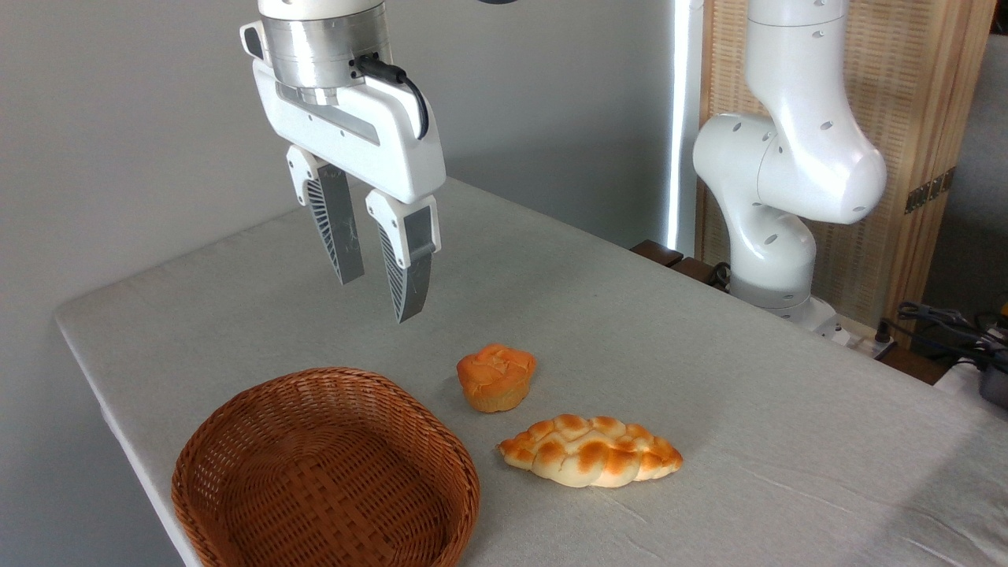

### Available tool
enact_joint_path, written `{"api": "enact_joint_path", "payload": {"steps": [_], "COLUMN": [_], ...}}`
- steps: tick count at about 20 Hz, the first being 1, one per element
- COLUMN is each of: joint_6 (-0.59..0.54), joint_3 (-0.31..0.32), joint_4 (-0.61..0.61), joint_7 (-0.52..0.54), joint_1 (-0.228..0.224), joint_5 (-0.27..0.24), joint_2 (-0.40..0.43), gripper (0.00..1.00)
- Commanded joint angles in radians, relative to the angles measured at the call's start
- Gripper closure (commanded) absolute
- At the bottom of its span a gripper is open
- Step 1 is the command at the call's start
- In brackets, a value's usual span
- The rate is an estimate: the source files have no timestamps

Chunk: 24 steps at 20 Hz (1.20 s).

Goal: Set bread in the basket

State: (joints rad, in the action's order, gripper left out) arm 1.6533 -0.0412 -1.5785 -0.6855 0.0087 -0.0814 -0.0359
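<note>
Sitting upright on the gray cloth-covered bench [709,331], the bread [496,377] is a small round bun with a cracked orange top facing up and a paler bottom, too round to have a long side. Just left of it, not touching, is the brown woven basket [197,465], wide and shallow with nothing in it, close to the bench's front edge. Nearby lies a long, bumpy braided loaf [591,450], and the white tool [381,298] hangs above with its ribbed fingers apart, holding nothing, bare cloth all around.
</note>
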Motion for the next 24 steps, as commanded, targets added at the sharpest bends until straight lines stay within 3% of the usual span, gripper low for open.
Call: {"api": "enact_joint_path", "payload": {"steps": [1,10,15,19,24], "joint_6": [-0.024,-0.018,0.124,0.213,0.304], "joint_3": [-0.014,-0.014,-0.020,-0.020,-0.019], "joint_4": [-0.030,-0.049,-0.288,-0.487,-0.597], "joint_7": [0.007,0.006,-0.003,-0.090,-0.221], "joint_1": [0.005,0.005,-0.015,-0.055,-0.059], "joint_5": [-0.015,-0.015,-0.014,-0.012,-0.011], "joint_2": [0.028,0.040,0.177,0.276,0.291], "gripper": [0.00,0.00,0.00,0.00,0.00]}}
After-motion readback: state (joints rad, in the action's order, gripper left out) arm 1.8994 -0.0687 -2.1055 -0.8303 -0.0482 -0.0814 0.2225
